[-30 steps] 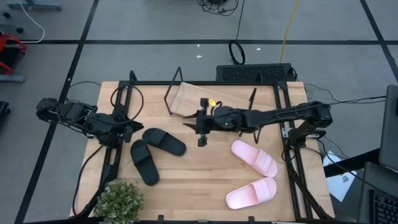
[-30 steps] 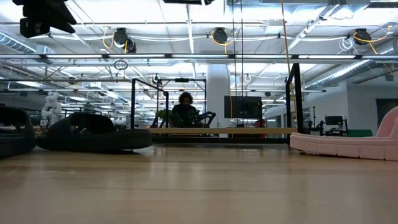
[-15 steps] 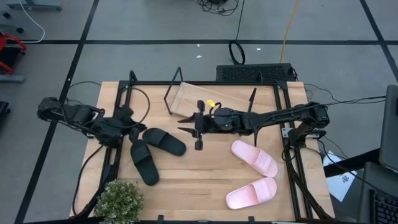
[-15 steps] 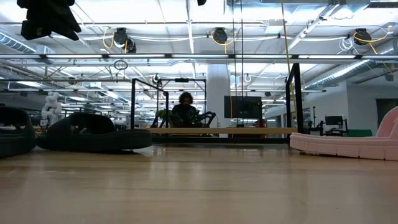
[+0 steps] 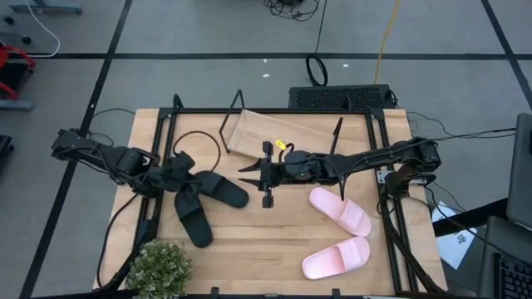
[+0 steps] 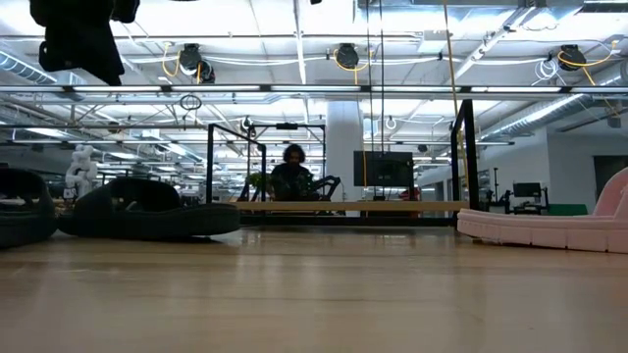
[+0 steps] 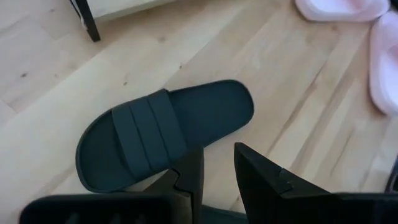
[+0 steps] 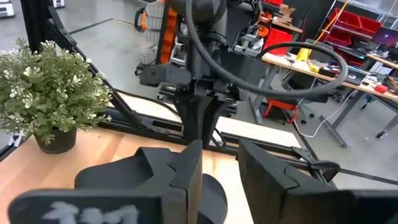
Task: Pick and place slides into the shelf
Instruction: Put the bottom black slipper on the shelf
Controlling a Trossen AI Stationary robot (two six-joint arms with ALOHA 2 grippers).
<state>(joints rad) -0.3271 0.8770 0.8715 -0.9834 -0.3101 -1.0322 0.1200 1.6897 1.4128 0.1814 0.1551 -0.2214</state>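
Observation:
Two black slides lie flat on the table, one (image 5: 223,189) beside the other (image 5: 193,218). My left gripper (image 5: 188,174) hovers over their far ends, open. In its wrist view one black slide (image 7: 163,134) lies sole-down ahead of the gripper (image 7: 217,171). My right gripper (image 5: 248,172) is open above bare table between the black slides and the shelf (image 5: 274,137), pointing at the left arm. Two pink slides (image 5: 339,211) (image 5: 336,257) lie on the right half. In the low view the left gripper (image 6: 78,34) hangs high above the black slides (image 6: 147,211).
A potted plant (image 5: 158,266) stands at the near left corner. The shelf's black wire end frames (image 5: 231,116) rise at the far side. Black rails (image 5: 384,199) run along both table sides. Bare wood lies in the middle and near the front edge. A person (image 6: 292,175) sits far behind.
My left gripper has moved toward the table's right, from beside the black slides to over them, and has come lower in the low view. My right gripper has drifted a little toward the near edge. The slides have not moved.

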